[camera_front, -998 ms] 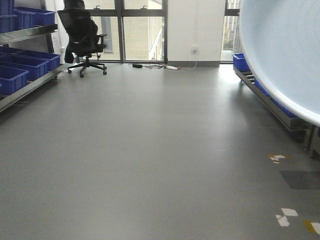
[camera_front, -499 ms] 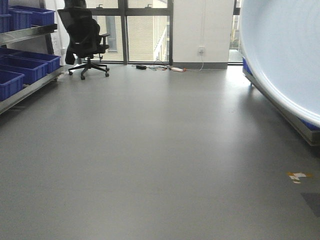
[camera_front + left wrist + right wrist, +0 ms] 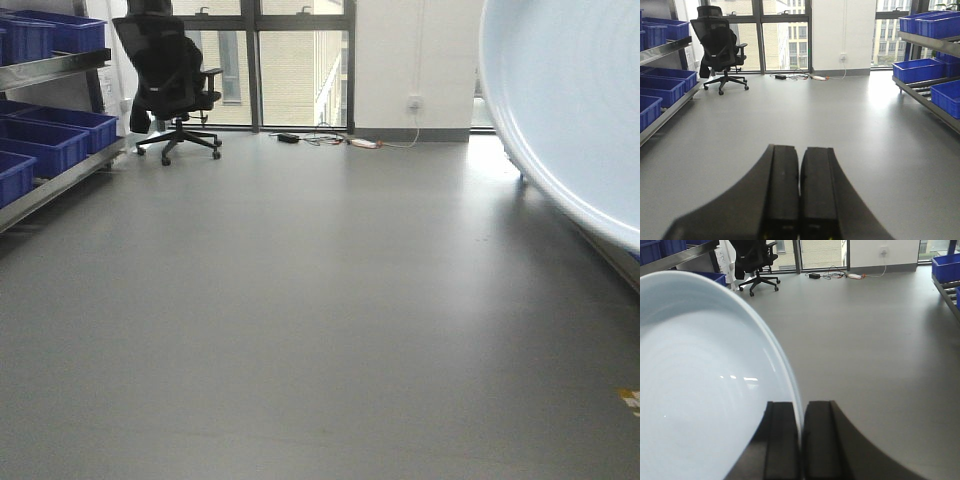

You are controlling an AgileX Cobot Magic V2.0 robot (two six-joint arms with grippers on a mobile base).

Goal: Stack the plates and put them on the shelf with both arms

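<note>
On the far left, shelf [image 3: 62, 180]: steel rack running back along the wall toward the window, two tiers in view.
Crates [image 3: 48, 142]: blue plastic, lined up on the shelf's lower tier, with more on the upper tier.
Chair [image 3: 170, 75]: black office chair on castors, standing on the floor just past the shelf's far end.
Window [image 3: 300, 60]: dark-framed glazing in the back wall, with a building outside.
Cables [image 3: 335, 140]: a loose tangle with a white power strip, lying on the floor below the window.
Floor [image 3: 300, 300]: plain grey, catching pale window light.
Left end effector [image 3: 800, 150]: narrow, its two black fingers pressed side by side with nothing between them, pointing level down the room.
Plate [image 3: 570, 100]: pale bluish-white and glossy, held in the air and tilted on edge, filling the upper right of the front view, well apart from the shelf.
Right end effector [image 3: 801, 407]: clamped on the plate's rim, one finger on each face. Whether a second plate lies against it cannot be told.
Right-hand rack [image 3: 927, 97]: steel, along the right wall, carrying blue crates.
</note>
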